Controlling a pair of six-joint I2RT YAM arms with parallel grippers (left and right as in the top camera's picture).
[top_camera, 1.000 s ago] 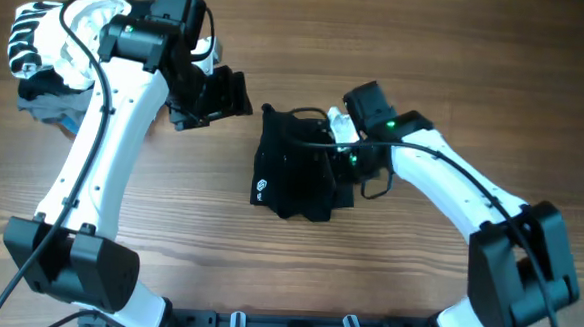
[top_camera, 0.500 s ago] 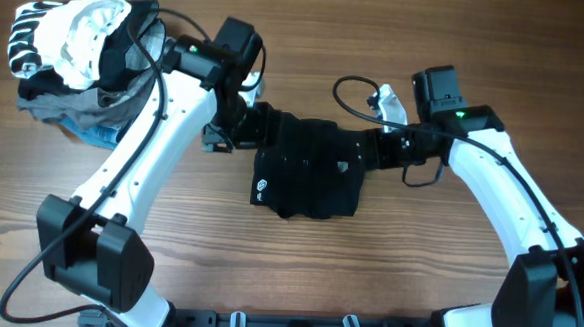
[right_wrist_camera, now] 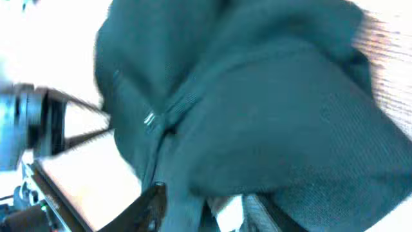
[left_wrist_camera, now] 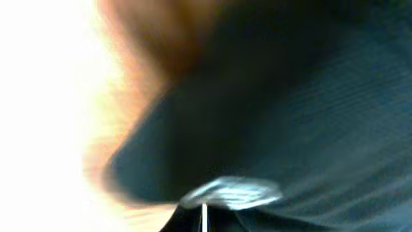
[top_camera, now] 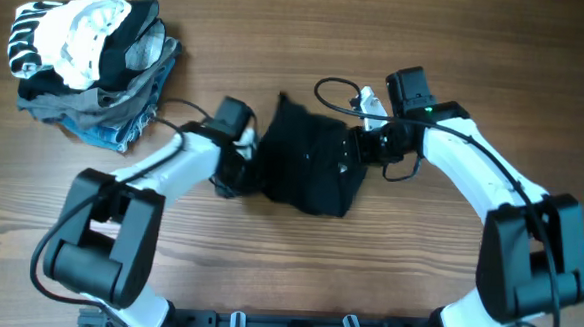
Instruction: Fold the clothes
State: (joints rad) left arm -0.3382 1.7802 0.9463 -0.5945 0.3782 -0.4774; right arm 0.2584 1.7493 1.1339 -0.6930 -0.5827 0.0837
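Observation:
The clothes, one black garment, lie bunched in the middle of the table. My left gripper is low at the garment's left edge. In the left wrist view it is shut, with a pale fold of the blurred dark fabric pinched at its tips. My right gripper is at the garment's right edge. In the right wrist view its jaws stand apart. A strip of the black cloth lies between the fingers, with a bright gap beside it. A small white mark shows on a seam.
A pile of other garments, white-striped, grey and denim blue, sits at the table's far left corner. The wooden table shows bare in front of the black garment. Both arms reach in from the near edge.
My left arm swung down from beside the pile to the garment's left edge and shut. My right gripper opened and still sits at the right edge. The garment shifted.

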